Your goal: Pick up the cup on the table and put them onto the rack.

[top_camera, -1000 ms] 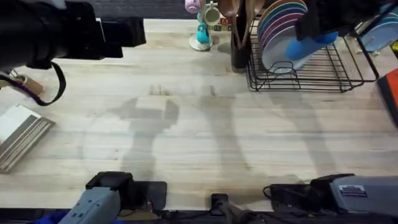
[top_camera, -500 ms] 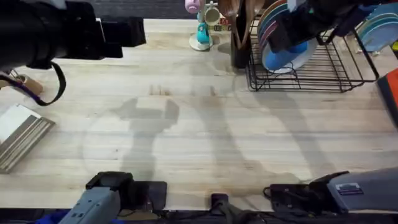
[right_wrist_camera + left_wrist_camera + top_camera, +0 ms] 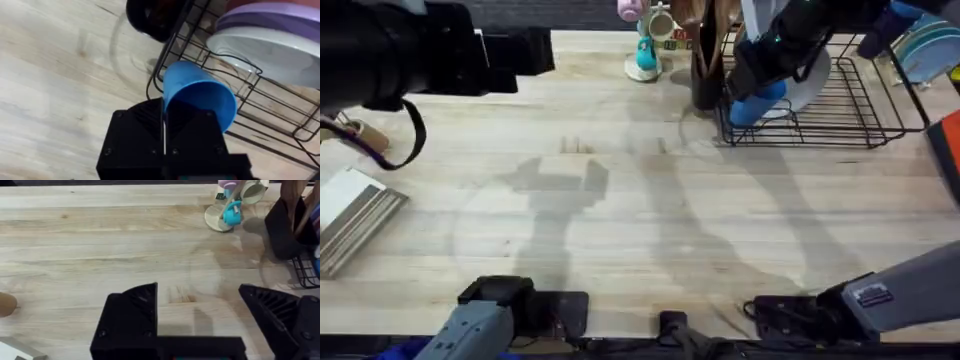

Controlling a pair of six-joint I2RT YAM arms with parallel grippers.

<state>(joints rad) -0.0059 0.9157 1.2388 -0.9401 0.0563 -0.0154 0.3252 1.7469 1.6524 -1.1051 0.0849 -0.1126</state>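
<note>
The right gripper [image 3: 164,131] has its two black fingers pinched together on the rim of the cup [image 3: 200,100], one finger seemingly inside the mouth and one outside. The cup is a small, smooth, bright blue tumbler, slightly tapered and handleless, tipped on its side so its open mouth faces the wrist camera. It hangs at the near left corner of the rack [image 3: 860,120], over the black wire rim; whether it touches the wire I cannot tell.

Just behind the cup in the rack leans a white plate [image 3: 270,55], with a purple plate [image 3: 270,15] stacked against it. A dark utensil holder [image 3: 705,85] stands right beside the rack's left side, close to the cup and crowding that corner. Further left of the rack sits a cream mug stand [image 3: 645,55] carrying a teal mug, a pink mug [image 3: 630,10] and a cream mug [image 3: 662,22].

The left gripper [image 3: 200,315] hangs well away from the rack over bare table [image 3: 620,220], its black fingers spread wide with nothing between them. At the table's far left edge, opposite the rack, lies a stack of flat pale boards [image 3: 350,215].
</note>
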